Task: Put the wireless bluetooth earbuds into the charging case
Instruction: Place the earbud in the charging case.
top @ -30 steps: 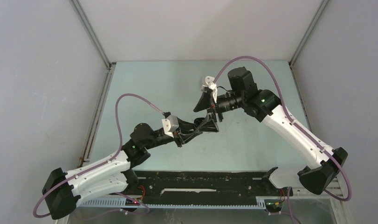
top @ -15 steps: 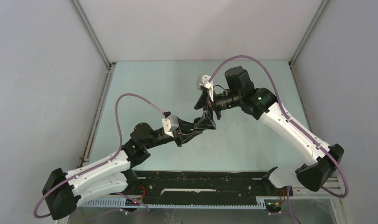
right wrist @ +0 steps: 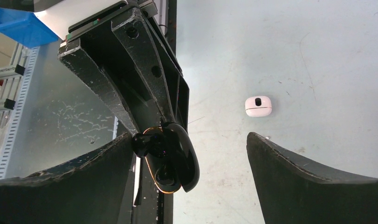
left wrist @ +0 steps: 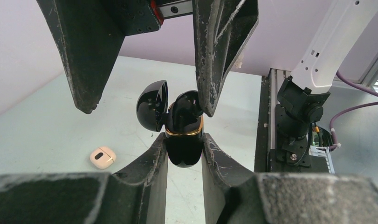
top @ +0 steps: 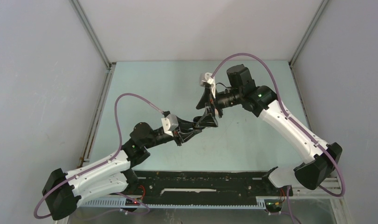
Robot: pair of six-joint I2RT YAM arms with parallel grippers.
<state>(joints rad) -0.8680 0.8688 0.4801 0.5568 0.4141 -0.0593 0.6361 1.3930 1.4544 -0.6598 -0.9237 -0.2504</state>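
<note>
My left gripper (left wrist: pixel 183 140) is shut on the lower half of a glossy black charging case (left wrist: pixel 183 149) with a gold rim, held above the table with its lid (left wrist: pixel 153 105) swung open. A black earbud (left wrist: pixel 184 106) stands partly out of the case's top. My right gripper (right wrist: pixel 189 136) is open around the case (right wrist: pixel 177 161) from above. One of its fingers (left wrist: pixel 222 56) rests against the earbud (right wrist: pixel 145 142), the other stands well apart. In the top view the two grippers (top: pixel 209 116) meet at mid-table.
A small closed beige case (left wrist: pixel 102 157) lies on the pale green table (left wrist: pixel 47 121) to the left below the held case. The same beige case (right wrist: pixel 258 106) lies on the table beyond my right gripper. The black rail (top: pixel 205 184) runs along the near edge.
The right gripper has shifted slightly toward the far side of the table. The left grip on the case is unchanged, and the right jaws have narrowed only a trace.
</note>
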